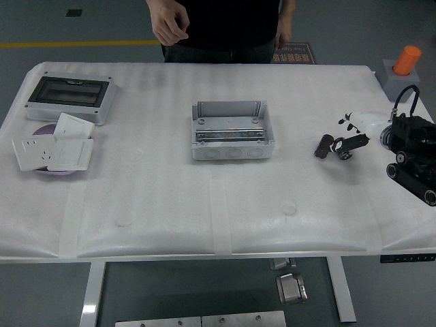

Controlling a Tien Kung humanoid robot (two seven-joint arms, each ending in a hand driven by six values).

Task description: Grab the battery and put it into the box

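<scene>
White and black, the right hand (349,133) came in from the right edge and lay low over the table (170,197), its dark fingers (354,142) stretched out loose and holding nothing. At their tips lay the battery (324,146), a small dark cylinder on the padding; whether a fingertip touched it could not be told. The arm behind it showed black joints and a cable at the right edge. Out from there, near the middle of the table, sat the grey box (229,130), open at the top and well apart from the battery; inside it only a metal rail and a few small fittings showed, no battery. Far off at the left rear corner stood a grey enclosure with a dark clear lid (69,97), the lid down, its contents unclear. In front of it white wall sockets (53,147) lay stacked on a purple disc (42,131). Beyond the far edge stood a person in dark clothing, one hand (169,25) loosely curled above the table edge, the other hand (283,32) hanging at the side. An orange-topped grey block (402,68) sat past the right rear corner.
</scene>
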